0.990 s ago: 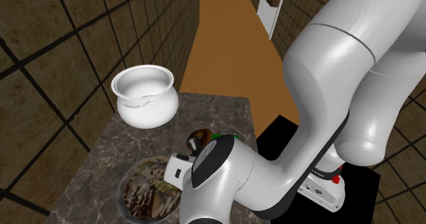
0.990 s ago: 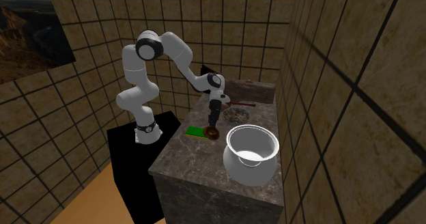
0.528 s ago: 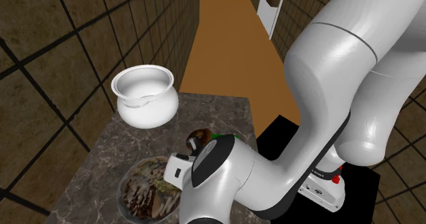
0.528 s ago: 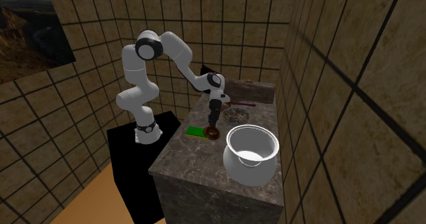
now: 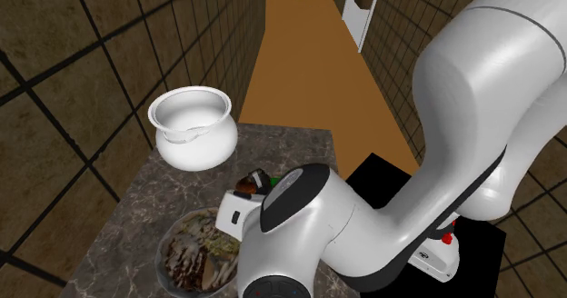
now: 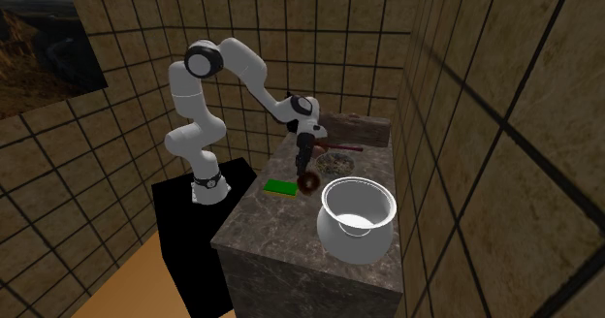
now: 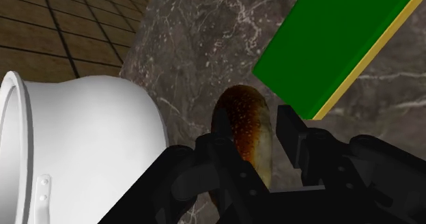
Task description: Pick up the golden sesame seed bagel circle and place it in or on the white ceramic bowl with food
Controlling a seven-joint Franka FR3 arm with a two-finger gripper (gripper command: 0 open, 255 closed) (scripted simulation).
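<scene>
Claw [image 7: 254, 139] is clamped on the golden-brown speckled bagel ring [image 7: 242, 123]. I have it on edge between both fingers; glossy crust, darker toward the rim. In the second exterior view it hangs at frame centre, just over the dark veined marble counter [image 6: 276, 227]. Tight there: flat green slab with yellow edge [image 6: 280, 187] just left of it, big round white pot [image 6: 357, 219] near at lower right. Round bowl of brown food [image 5: 165, 243] sits lower left in the shoulder view, close to the counter's edge, with bare marble between bowl and pot. Versus 0.5 s ago: elbow swung up, bagel raised slightly and shifted toward the bowl.
</scene>
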